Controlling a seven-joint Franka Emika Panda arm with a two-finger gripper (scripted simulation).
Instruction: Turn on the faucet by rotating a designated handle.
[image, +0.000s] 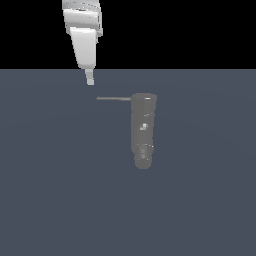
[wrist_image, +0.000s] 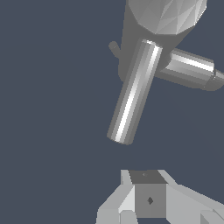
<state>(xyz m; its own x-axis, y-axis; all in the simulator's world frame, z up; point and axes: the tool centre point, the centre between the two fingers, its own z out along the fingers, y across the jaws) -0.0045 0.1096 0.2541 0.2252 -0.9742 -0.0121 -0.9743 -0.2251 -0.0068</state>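
Closest to the wrist camera sits the gripper (wrist_image: 151, 199), its pale grey blocky parts filling the foreground with a dark square piece between them; whether the jaws stand apart or together cannot be told from either view. Beyond it, separated by a clear stretch of bare floor (wrist_image: 48, 131), the handle (wrist_image: 133, 92) shows as a shiny grey rod angled across the picture, its free end pointing toward the gripper and not touching it. Its other end joins the faucet (wrist_image: 168, 15), whose faceted grey top rises behind, with a second glossy cylinder branching off to one side.

From the exterior view, the faucet (image: 143, 131) stands upright on the flat blue-grey floor (image: 200, 200), a grey cylinder with a narrower rounded tip at its lower end. The handle (image: 113, 98) sticks out level from its top toward the exterior view's left. The gripper (image: 89, 77) hangs above and just past the handle's free end, near it but apart, holding nothing.
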